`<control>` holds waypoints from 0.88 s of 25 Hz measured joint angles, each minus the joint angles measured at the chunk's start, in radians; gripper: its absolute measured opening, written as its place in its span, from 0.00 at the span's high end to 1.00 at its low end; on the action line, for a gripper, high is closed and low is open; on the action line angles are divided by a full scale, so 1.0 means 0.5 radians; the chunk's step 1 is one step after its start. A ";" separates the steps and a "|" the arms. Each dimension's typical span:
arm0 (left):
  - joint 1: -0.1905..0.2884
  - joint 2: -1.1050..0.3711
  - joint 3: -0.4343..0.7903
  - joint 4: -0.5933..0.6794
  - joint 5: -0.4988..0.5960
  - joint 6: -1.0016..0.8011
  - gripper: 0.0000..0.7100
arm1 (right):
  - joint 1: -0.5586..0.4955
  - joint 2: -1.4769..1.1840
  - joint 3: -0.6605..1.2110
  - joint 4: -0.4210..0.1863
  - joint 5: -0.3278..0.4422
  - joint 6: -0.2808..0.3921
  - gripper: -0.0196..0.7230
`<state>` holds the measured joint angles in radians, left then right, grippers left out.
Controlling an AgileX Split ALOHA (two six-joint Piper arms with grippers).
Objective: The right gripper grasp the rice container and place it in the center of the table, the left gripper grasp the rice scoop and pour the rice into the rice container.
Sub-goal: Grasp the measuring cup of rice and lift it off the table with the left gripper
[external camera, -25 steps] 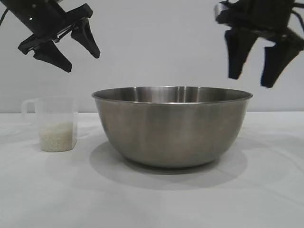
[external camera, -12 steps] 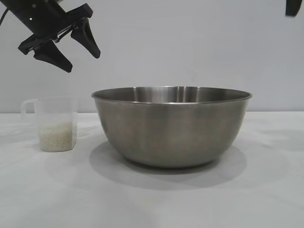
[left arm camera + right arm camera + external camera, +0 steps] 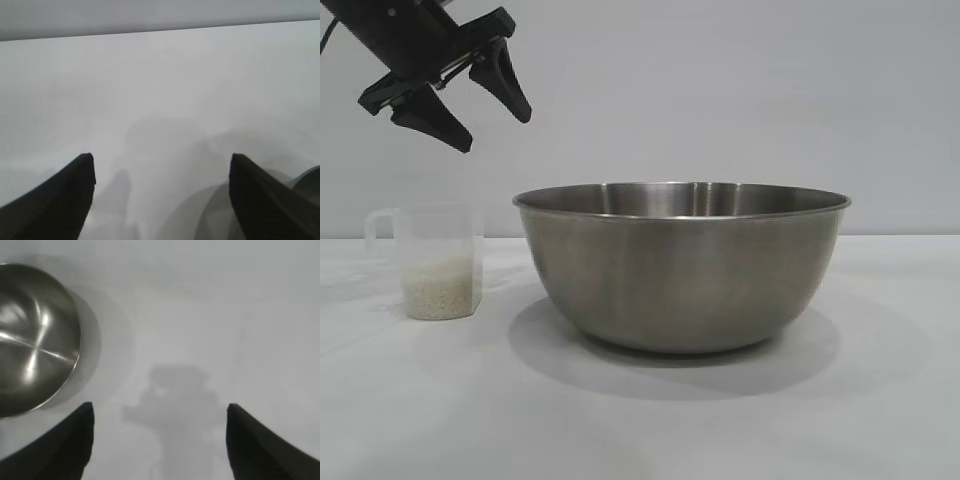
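The rice container [image 3: 682, 270], a big steel bowl, stands in the middle of the table with nothing in it; the right wrist view shows its bare inside [image 3: 30, 340]. To its left stands the rice scoop [image 3: 438, 262], a clear cup with its handle turned away from the bowl and rice [image 3: 440, 288] in its bottom third. My left gripper [image 3: 495, 130] hangs open high above the scoop, holding nothing; its wrist view shows its fingers spread [image 3: 162, 160] over bare table. My right gripper [image 3: 160, 410] is out of the exterior view. It is open over the table beside the bowl.
The white table [image 3: 880, 400] runs back to a plain pale wall. Open tabletop lies in front of the bowl and to its right. A curved grey edge [image 3: 310, 177] shows at the border of the left wrist view; what it belongs to is unclear.
The right gripper, open above the bowl's right rim a second ago, has risen out of the exterior view. The left gripper, bowl and scoop have stayed put.
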<state>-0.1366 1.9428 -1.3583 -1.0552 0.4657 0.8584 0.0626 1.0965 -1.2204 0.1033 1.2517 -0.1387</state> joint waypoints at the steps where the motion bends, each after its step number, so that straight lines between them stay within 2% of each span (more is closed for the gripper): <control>1: 0.000 0.000 0.000 0.000 0.000 0.000 0.31 | 0.000 -0.100 0.061 -0.008 0.005 0.000 0.34; 7: 0.000 0.000 0.000 0.000 0.000 0.000 0.31 | 0.000 -0.663 0.404 -0.031 0.020 0.060 0.34; 22: 0.000 0.000 0.000 0.000 0.000 0.000 0.31 | 0.000 -1.906 1.274 -0.046 0.052 0.092 0.34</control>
<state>-0.1366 1.9428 -1.3583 -1.0552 0.4657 0.8584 0.0626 0.1436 -0.5833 0.0802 1.2774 -0.0926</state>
